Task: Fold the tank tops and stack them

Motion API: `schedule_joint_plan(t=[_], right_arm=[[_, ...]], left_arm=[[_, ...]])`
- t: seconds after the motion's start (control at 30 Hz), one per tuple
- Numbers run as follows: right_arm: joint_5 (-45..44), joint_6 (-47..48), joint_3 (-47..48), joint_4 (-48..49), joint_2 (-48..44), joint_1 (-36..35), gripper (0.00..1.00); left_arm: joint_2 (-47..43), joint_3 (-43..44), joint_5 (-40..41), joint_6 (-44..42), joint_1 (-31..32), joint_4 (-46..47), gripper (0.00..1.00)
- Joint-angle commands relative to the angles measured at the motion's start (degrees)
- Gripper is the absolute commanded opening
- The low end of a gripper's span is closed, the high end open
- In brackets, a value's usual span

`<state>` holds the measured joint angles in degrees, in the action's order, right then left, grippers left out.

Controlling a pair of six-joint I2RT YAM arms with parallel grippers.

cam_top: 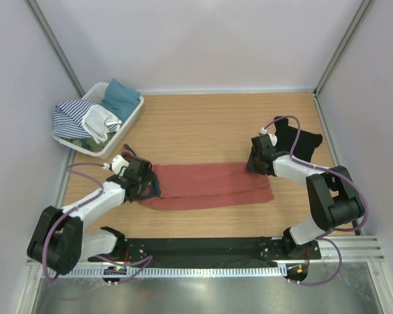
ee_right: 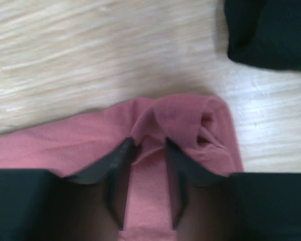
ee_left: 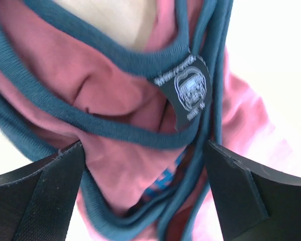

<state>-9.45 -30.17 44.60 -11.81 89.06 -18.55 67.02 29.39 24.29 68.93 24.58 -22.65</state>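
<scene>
In the top view, the rust-red tank top (cam_top: 209, 186) is lying as a long folded band across the middle of the wooden table (cam_top: 203, 124). The left gripper (cam_top: 147, 183) is at its left end and the right gripper (cam_top: 257, 163) at its right end. The black tank top (cam_top: 301, 142) is lying bunched at the right of the frame, near the right gripper, and a white basket (cam_top: 132, 121) of other clothes is sitting at the upper left. In the left wrist view, the left gripper (ee_left: 145, 173) is being held spread wide — its fingers (ee_left: 45, 196) are showing at the lower corners, with the strap end, its navy edging (ee_left: 90, 120) and a black label (ee_left: 188, 93) lying between them. In the right wrist view, a raised fold of the rust-red tank top (ee_right: 65, 140) is being pinched by the right gripper (ee_right: 148, 150) at lower centre — the black tank top (ee_right: 271, 35) is showing in the upper right corner, apart from the red cloth.
</scene>
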Motion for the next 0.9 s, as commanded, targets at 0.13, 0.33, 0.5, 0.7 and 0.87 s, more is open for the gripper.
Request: schedule_joint_plan(t=[0.13, 0.33, 0.5, 0.7, 0.87], right_arm=[[-1.6, -9.5, -6.3, -7.2, -3.0, -1.9, 0.26], [-2.9, -15.0, -10.9, -8.5, -9.6, -9.4, 0.26], [-3.0, -20.6, -13.2, -9.4, -11.6, -20.0, 0.26], [2.6, -26.0, -8.9, -3.1, -3.8, -35.9, 0.27], [7.1, -23.7, -5.2, 4.7, -1.1, -40.3, 0.38]], left_arm=[[20.0, 12.5, 0.1, -3.6, -4.4, 14.2, 0.76], [42.0, 33.8, -8.5, -7.0, -5.6, 17.1, 0.34], [59.3, 59.8, -18.6, -10.1, -5.4, 17.6, 0.07], [82.7, 96.7, -28.8, -13.3, -2.5, 16.3, 0.0], [95.5, 116.7, -33.3, -10.1, -1.3, 22.4, 0.07]])
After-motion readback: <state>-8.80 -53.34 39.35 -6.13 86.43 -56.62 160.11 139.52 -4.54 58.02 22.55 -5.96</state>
